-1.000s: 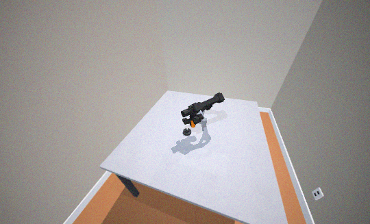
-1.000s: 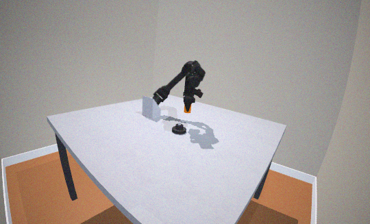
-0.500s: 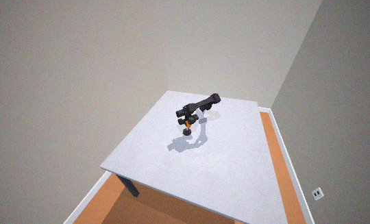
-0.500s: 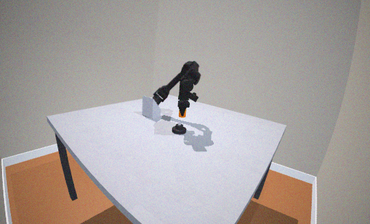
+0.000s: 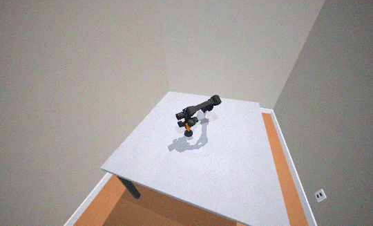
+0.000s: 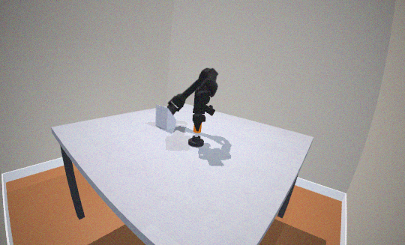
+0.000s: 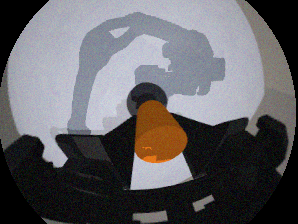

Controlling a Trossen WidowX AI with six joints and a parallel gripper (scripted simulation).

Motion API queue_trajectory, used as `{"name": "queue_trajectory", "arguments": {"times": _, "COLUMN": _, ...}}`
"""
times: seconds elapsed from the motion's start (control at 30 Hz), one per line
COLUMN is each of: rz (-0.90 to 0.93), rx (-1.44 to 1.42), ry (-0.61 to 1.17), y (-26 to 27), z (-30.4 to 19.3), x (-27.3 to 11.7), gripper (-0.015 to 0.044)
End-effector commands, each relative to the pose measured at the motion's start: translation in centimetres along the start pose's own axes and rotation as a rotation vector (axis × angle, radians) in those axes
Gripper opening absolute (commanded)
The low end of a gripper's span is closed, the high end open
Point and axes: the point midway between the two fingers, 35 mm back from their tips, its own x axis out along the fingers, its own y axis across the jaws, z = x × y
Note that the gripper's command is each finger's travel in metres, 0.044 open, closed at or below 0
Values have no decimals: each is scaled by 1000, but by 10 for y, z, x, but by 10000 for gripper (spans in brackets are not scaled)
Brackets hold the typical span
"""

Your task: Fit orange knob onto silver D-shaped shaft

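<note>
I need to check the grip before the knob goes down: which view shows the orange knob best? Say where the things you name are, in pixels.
The wrist view: the orange knob (image 5: 188,127) (image 6: 197,129) (image 7: 159,136) looks largest there, between the fingers. The exterior view shows it small, above the pedestal (image 5: 188,133) (image 6: 196,142) (image 7: 133,101); the top view, only an orange sliver.

I can't read any text, label, brand, number or sign in any of my three views.
</note>
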Motion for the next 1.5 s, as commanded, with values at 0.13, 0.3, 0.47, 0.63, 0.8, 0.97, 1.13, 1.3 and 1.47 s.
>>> {"name": "queue_trajectory", "arguments": {"times": 0.13, "rz": 8, "rx": 8, "ry": -2, "y": 1, "z": -1, "x": 10, "gripper": 0}}
{"name": "queue_trajectory", "arguments": {"times": 0.3, "rz": 8, "rx": 4, "ry": -2, "y": 1, "z": -1, "x": 11, "gripper": 0}}
{"name": "queue_trajectory", "arguments": {"times": 0.47, "rz": 8, "rx": 4, "ry": -2, "y": 2, "z": -1, "x": 12, "gripper": 0}}
{"name": "queue_trajectory", "arguments": {"times": 0.63, "rz": 8, "rx": 4, "ry": -2, "y": 2, "z": -1, "x": 11, "gripper": 0}}
{"name": "queue_trajectory", "arguments": {"times": 0.8, "rz": 8, "rx": 4, "ry": -2, "y": 2, "z": -1, "x": 12, "gripper": 0}}
{"name": "queue_trajectory", "arguments": {"times": 0.97, "rz": 8, "rx": 4, "ry": -2, "y": 2, "z": -2, "x": 12, "gripper": 0}}
{"name": "queue_trajectory", "arguments": {"times": 1.13, "rz": 8, "rx": 4, "ry": -2, "y": 2, "z": -2, "x": 11, "gripper": 0}}
{"name": "queue_trajectory", "arguments": {"times": 1.3, "rz": 8, "rx": 4, "ry": -2, "y": 2, "z": -1, "x": 7, "gripper": 0}}
{"name": "queue_trajectory", "arguments": {"times": 1.47, "rz": 7, "rx": -121, "ry": -3, "y": 1, "z": -1, "x": 7, "gripper": 0}}
